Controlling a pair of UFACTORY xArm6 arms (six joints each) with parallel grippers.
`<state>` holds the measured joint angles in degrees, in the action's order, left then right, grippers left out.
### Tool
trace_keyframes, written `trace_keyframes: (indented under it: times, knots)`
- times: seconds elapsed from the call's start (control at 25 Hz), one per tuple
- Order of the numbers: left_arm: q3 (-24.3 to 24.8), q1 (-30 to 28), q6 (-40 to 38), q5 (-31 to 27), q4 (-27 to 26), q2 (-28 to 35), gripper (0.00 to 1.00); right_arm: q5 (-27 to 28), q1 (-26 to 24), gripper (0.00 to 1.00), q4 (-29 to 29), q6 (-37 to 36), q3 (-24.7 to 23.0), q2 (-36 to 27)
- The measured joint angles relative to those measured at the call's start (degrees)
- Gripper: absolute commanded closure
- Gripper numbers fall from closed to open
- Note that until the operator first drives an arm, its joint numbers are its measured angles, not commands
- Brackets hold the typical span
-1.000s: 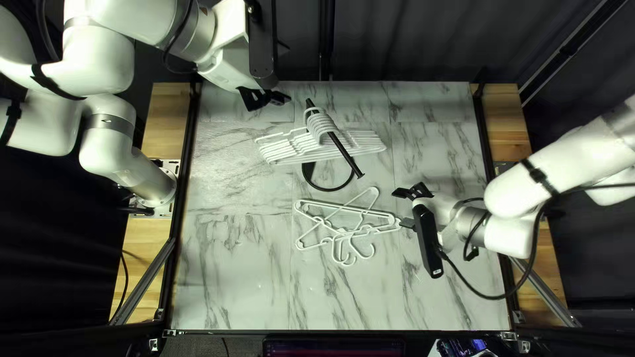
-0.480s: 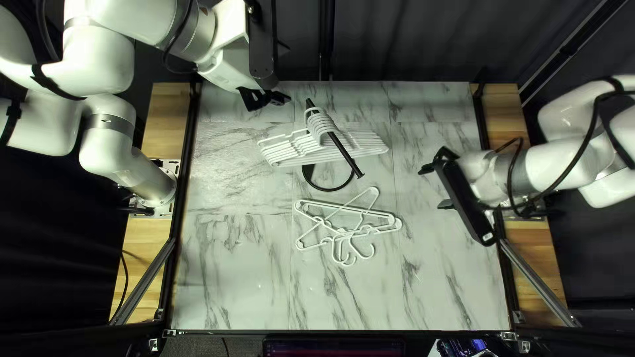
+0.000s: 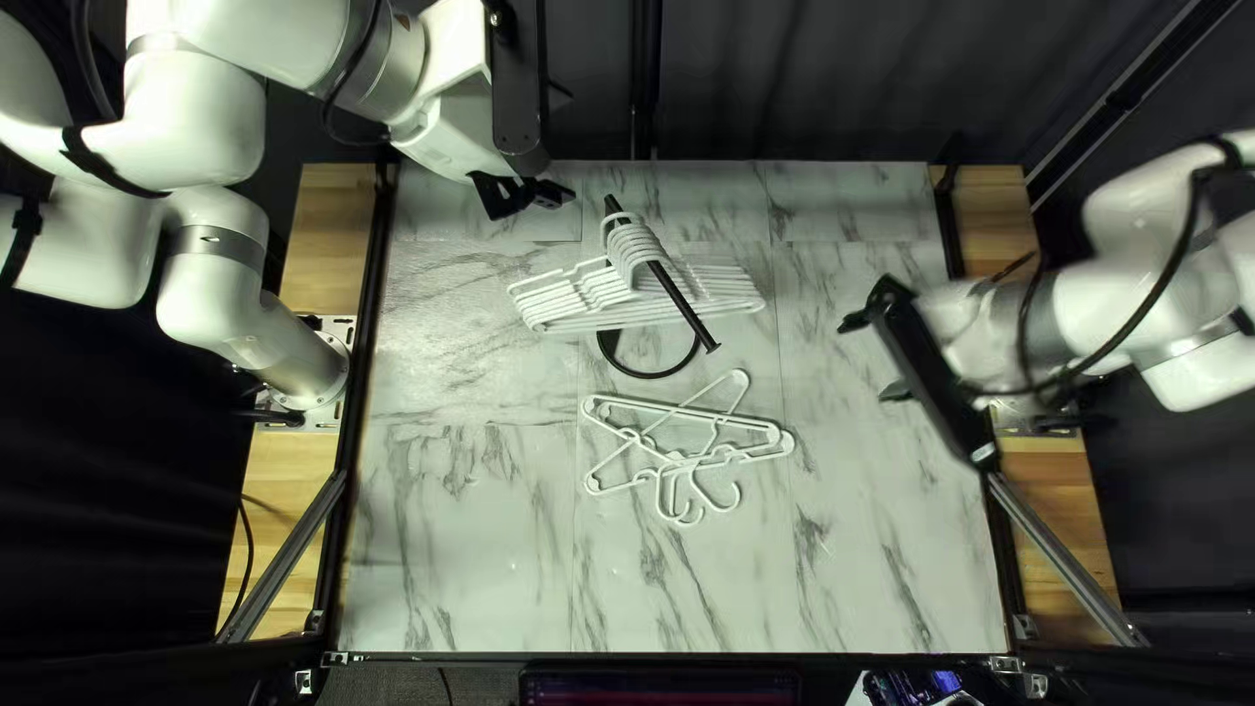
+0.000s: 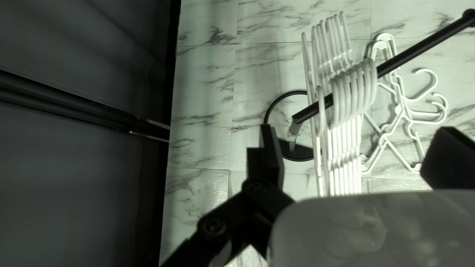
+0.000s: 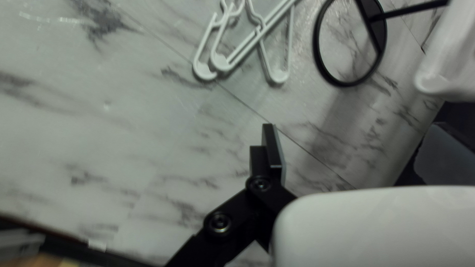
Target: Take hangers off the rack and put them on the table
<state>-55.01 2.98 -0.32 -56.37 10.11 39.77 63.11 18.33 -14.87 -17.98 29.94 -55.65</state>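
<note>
Above the centre of the top left view, white hangers [image 3: 634,246] hang bunched on the black rack [image 3: 686,311]; below the centre, a loose pile [image 3: 690,463] lies on the table [image 3: 458,536]. They look light, stiff, probably slick, best pinched beneath the hook. Left gripper [image 4: 357,131] and right gripper [image 3: 871,357] both gape, holding nothing.

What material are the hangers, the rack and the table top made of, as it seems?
Hangers: probably molded plastic, smooth and white, with rounded edges and soft highlights.
Rack: likely metal with a black coating, judging by its thin, straight bar; plastic is possible.
Table top: marble-look, slightly glossy, with grey veins and straight seams; stone or printed covering, I cannot tell.
</note>
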Motion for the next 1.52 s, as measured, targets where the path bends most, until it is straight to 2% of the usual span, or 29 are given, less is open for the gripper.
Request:
trace_keyframes:
  times: [0.08, 0.2, 0.28, 0.36, 0.68, 1.0, 1.2, 1.52]
  knots:
    - [0.00, 0.00, 0.00, 0.00, 0.00, 0.00, 0.00, 5.11, -4.07, 0.00, 3.58, -5.38, 4.58, -0.65]
    - [0.00, 0.00, 0.00, 0.00, 0.00, 0.00, 0.00, 11.25, -13.03, 0.00, 10.13, -13.00, 9.28, -0.93]
    - [0.00, 0.00, 0.00, 0.00, 0.00, 0.00, 0.00, 14.44, -18.92, 0.00, 14.98, -16.04, 11.75, -0.75]
    - [0.00, 0.00, 0.00, 0.00, 0.00, 0.00, 0.00, 16.13, -21.76, 0.00, 17.72, -17.58, 13.28, -0.50]
    - [0.00, 0.00, 0.00, 0.00, 0.00, 0.00, 0.00, 16.65, -22.14, 0.00, 18.41, -18.03, 13.55, -0.56]
    - [0.00, 0.00, 0.00, 0.00, 0.00, 0.00, 0.00, 14.97, -18.64, 0.00, 16.54, -14.19, 14.36, 1.85]
    - [0.00, 0.00, 0.00, 0.00, 0.00, 0.00, 0.00, 14.46, -20.74, 0.00, 17.43, -11.07, 13.68, 1.45]
    - [0.00, 0.00, 0.00, 0.00, 0.00, 0.00, 0.00, 14.49, -20.91, 0.00, 17.56, -10.82, 13.62, 1.36]
